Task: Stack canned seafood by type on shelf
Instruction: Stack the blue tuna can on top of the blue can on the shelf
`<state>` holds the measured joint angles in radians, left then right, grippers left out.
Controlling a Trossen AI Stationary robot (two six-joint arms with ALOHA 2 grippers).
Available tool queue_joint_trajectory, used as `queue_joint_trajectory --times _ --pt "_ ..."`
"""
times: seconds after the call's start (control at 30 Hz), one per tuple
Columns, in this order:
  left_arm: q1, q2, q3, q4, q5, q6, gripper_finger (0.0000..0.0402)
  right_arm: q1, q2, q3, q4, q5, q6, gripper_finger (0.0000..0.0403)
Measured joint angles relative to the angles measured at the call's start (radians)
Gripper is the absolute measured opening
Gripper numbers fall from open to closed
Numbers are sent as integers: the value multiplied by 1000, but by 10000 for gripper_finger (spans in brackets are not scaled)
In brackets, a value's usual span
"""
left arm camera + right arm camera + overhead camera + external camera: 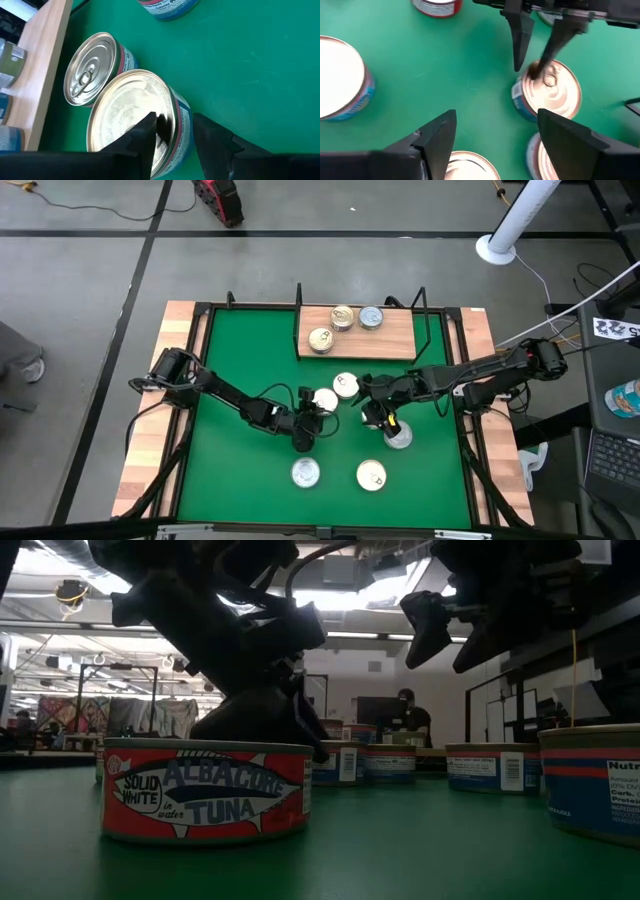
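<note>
While three tins wait on the shelf (400,340), we note the left gripper (172,132) straddling a tin's (132,107) rim mid-table, jaws part-spread (right gripper (372,412) spread, moving nearby).

A red tin (205,790) labelled "Solid White Albacore Tuna" stands nearest on the green tabletop (400,850). Behind it a dark gripper (262,712) reaches down to the surface, with blue-labelled tins (390,764) in a row beyond. A second gripper (450,625) hangs above with its jaws apart.
</note>
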<state>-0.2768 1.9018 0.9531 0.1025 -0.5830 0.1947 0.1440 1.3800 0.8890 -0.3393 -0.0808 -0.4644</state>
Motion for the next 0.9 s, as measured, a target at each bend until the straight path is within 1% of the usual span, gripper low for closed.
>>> queue_joint_trajectory --times 0.23,0.37,0.43,0.57,0.8,0.9 --pt "0 0 0 7 -15 -1 44 0 0 0 2 123 0 277" --pt "0 1 0 29 -16 3 10 0 0 0 2 166 -1 277" --pt "0 1 -1 40 -15 3 4 0 0 0 4 179 -2 277" --pt "1 3 -2 69 -8 3 6 0 0 0 45 199 -9 277" --pt "4 6 41 60 1 -57 3 0 15 0 133 204 -58 277" --pt "11 6 54 63 1 -65 2 1 53 0 146 255 -72 277"
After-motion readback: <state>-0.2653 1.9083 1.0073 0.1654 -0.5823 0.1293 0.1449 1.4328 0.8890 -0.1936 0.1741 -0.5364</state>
